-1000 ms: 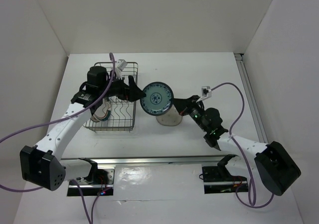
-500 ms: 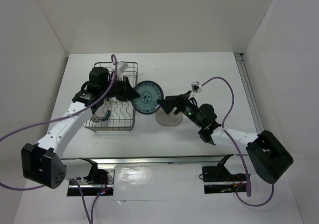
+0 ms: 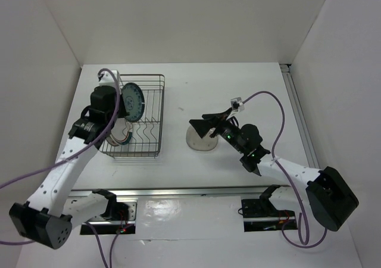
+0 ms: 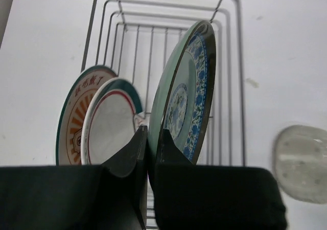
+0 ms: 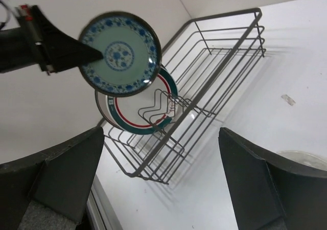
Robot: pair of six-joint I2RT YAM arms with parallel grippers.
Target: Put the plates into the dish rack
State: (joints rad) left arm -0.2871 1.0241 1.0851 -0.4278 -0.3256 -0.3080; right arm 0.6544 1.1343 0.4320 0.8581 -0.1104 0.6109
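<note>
Over the dark wire dish rack (image 3: 163, 119), a round teal-blue patterned plate (image 4: 186, 102) is pinched upright by the left gripper (image 4: 152, 135). The right gripper (image 5: 162, 158) is spread wide.

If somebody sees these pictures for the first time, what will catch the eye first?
The teal-blue patterned plate stands out first, pinched on edge by the left tool over the dish rack. Beside it, the orange sunburst plate and the dark-rimmed plate already stand in the rack. To the right, the open right tool hovers by a translucent grey plate lying on the table.
</note>
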